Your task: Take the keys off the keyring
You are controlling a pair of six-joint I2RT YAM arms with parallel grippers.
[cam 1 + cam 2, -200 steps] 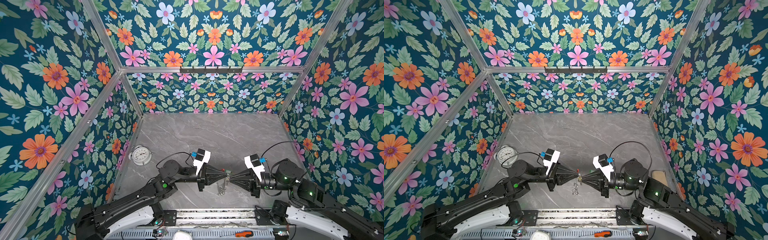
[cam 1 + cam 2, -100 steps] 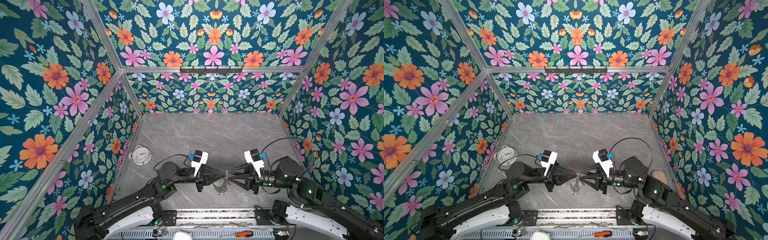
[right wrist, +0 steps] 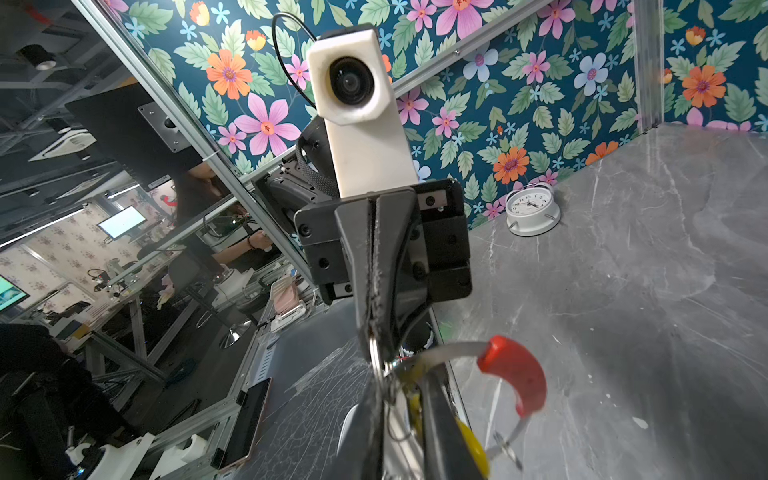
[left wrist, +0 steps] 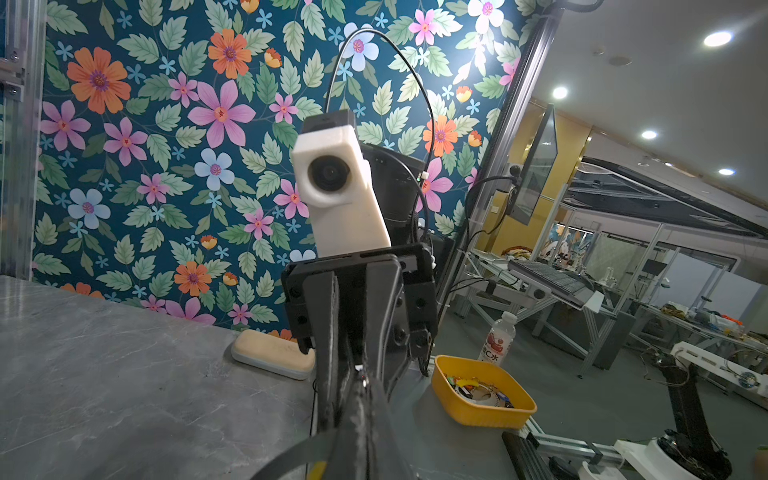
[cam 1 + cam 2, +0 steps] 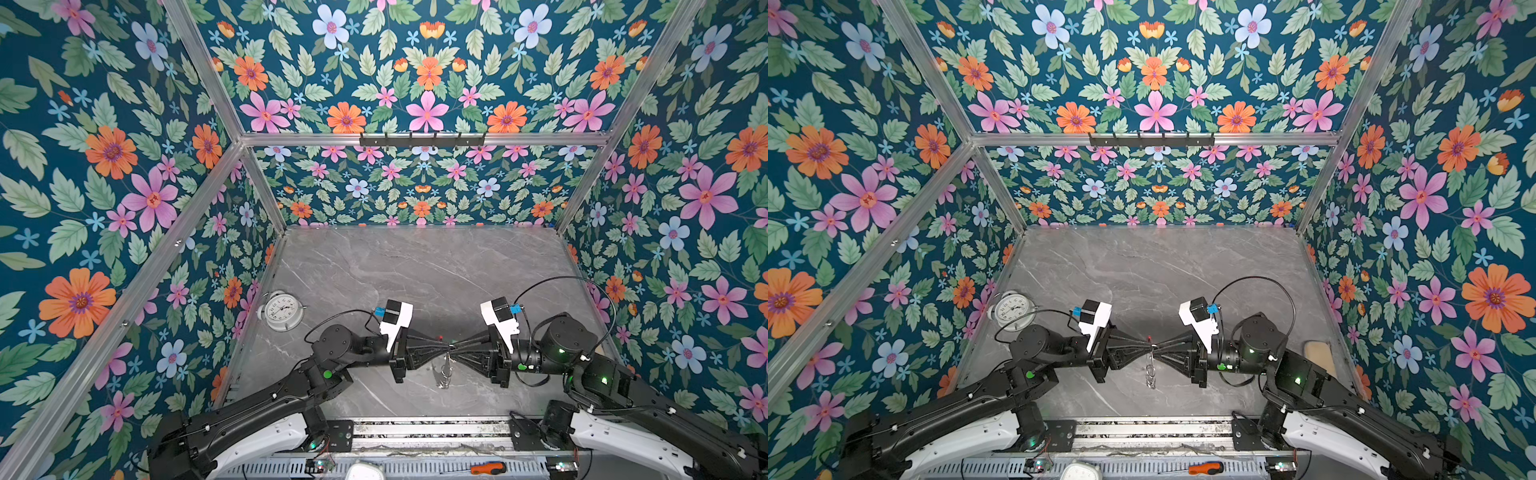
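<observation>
The keyring [image 3: 457, 345] is suspended over the front middle of the counter [image 5: 415, 282], between two claws that meet tip to tip. The left claw [image 3: 374, 328] is clenched on a silver split ring [image 3: 375, 358]. The right claw [image 4: 359, 365] has its jaws nearly together with the yellow-headed key [image 3: 471, 446] between them, and so reads as grasping that key. The green-headed key cannot be made out. Hazard: both holds are fingertip pinches on thin metal. A straight pull apart would likely drag the split ring out of the left claw and drop the whole assembly, instead of working the key round the coil. Orientation: in both top views the loop shows edge-on, its long axis hanging down from the pinch, crosswise to the line of the claws. The red section [image 3: 515, 376] shows just beyond the pinch on the back-wall side.
</observation>
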